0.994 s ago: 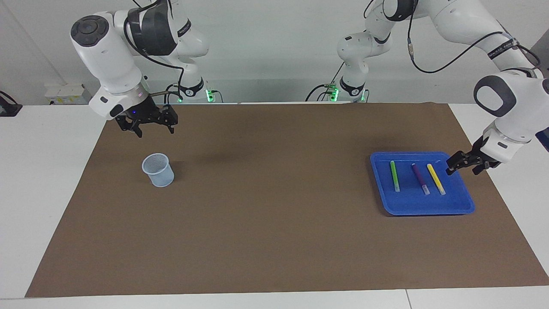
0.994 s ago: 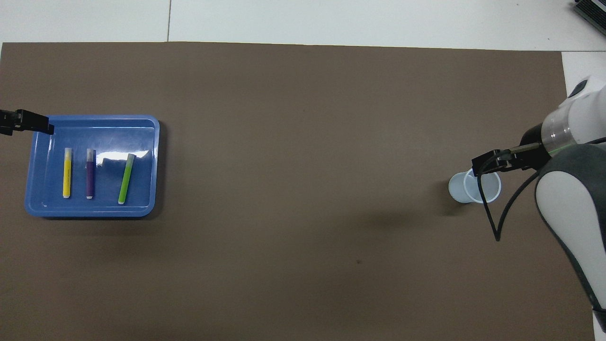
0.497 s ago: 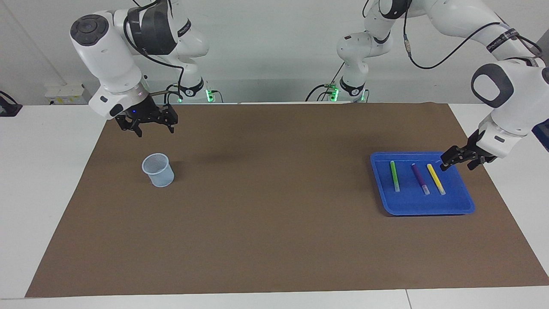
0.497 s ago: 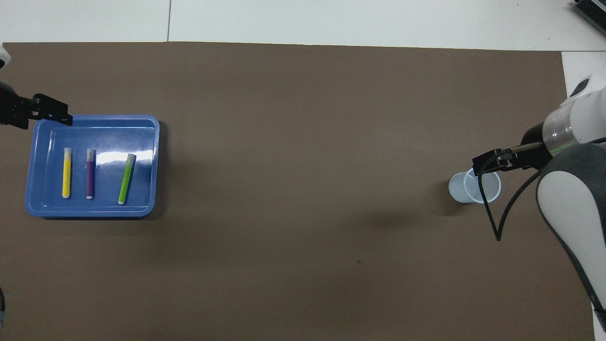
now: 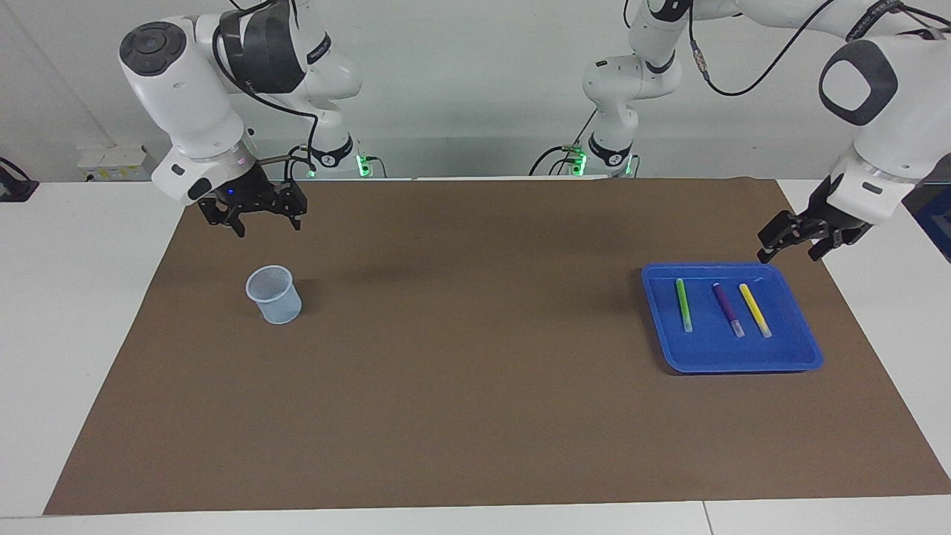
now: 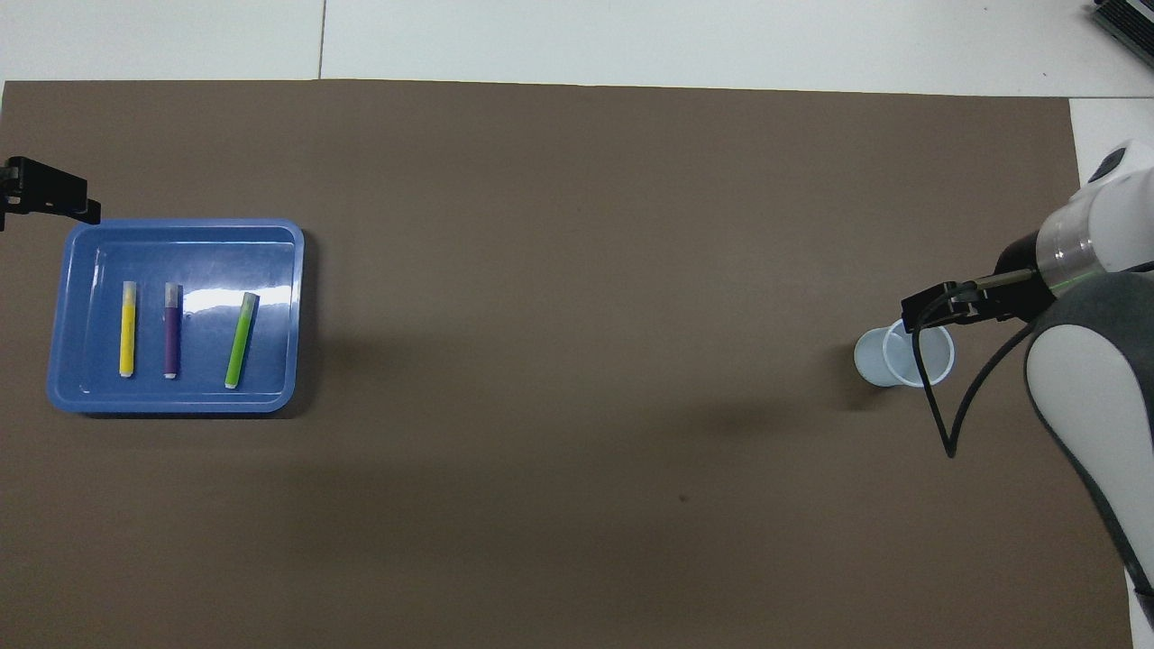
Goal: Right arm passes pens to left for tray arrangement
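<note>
The blue tray (image 5: 706, 351) (image 6: 180, 403) lies on the brown mat toward the left arm's end of the table. Three pens rest side by side in it, none touching: green (image 5: 683, 305) (image 6: 241, 341), purple (image 5: 727, 308) (image 6: 171, 329) and yellow (image 5: 755, 310) (image 6: 128, 329). My left gripper (image 5: 791, 253) (image 6: 52, 194) hangs open and empty in the air, just off the tray's corner. At the right arm's end, my right gripper (image 5: 270, 229) (image 6: 933, 306) waits open and empty, raised above the mat beside the cup.
A small pale-blue translucent cup (image 5: 273, 294) (image 6: 902, 356) stands upright on the mat at the right arm's end, nothing visible in it. The brown mat (image 5: 475, 334) covers most of the white table.
My left gripper has lifted up and away from the tray's rim, open throughout. The right gripper, the pens, the tray and the cup have stayed put.
</note>
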